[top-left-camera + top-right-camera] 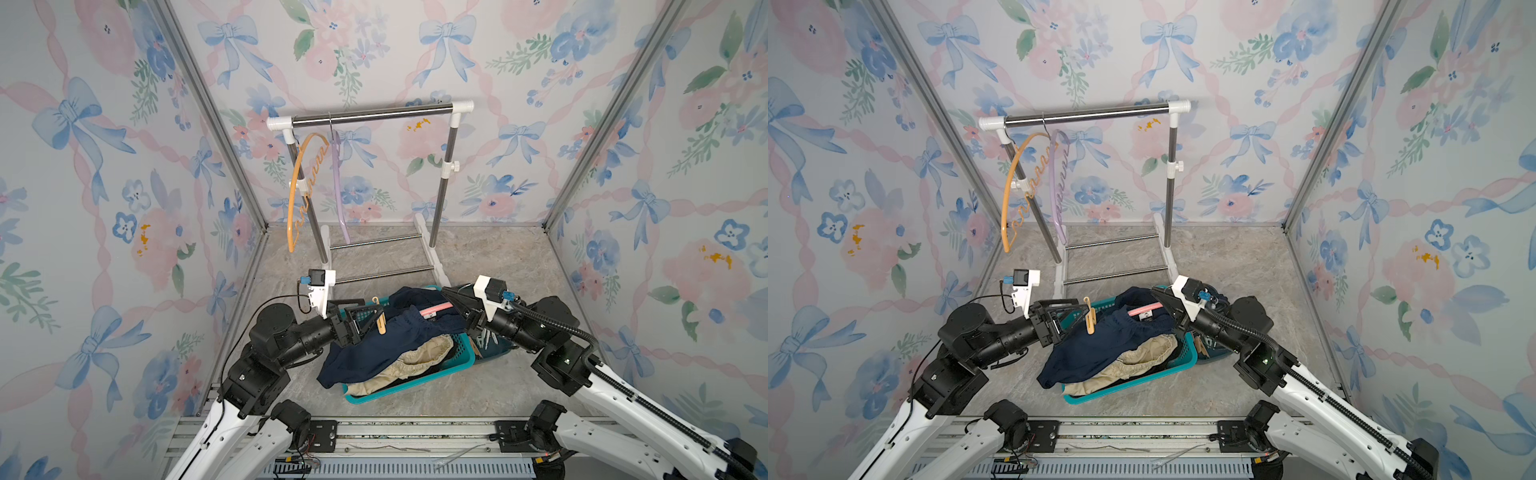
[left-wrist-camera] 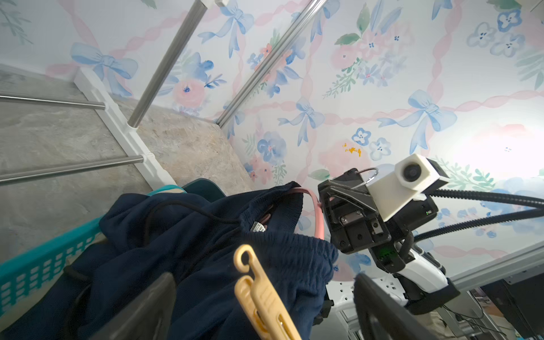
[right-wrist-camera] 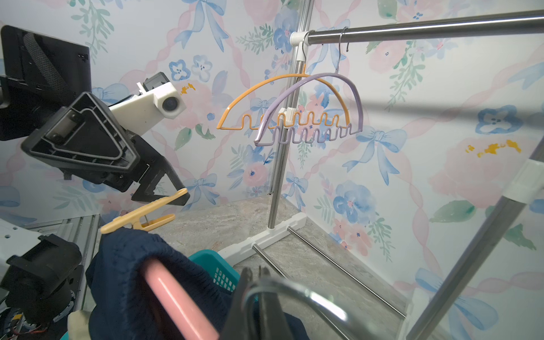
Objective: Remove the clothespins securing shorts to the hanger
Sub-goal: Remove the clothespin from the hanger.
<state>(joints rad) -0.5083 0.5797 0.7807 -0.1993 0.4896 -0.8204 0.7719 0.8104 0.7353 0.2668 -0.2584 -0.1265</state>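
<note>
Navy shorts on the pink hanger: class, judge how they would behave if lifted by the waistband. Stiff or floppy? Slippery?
Probably floppy: the navy shorts drape in folds over the teal basket rim. Likely light: a slim light orange clothespin seems enough to pin the gathered waistband. The ribbed fabric probably grips rather than slides on the pink hanger.

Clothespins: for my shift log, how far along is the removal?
Nearly done. The orange hanger and purple hanger hang bare on the rack, and beige shorts lie in the basket. In hand: the right gripper holds the pink hanger by its hook, navy shorts draped on it, while the open left gripper brackets the light orange clothespin on their waistband. Left: pull that pin; no other clipped pin shows.
</note>
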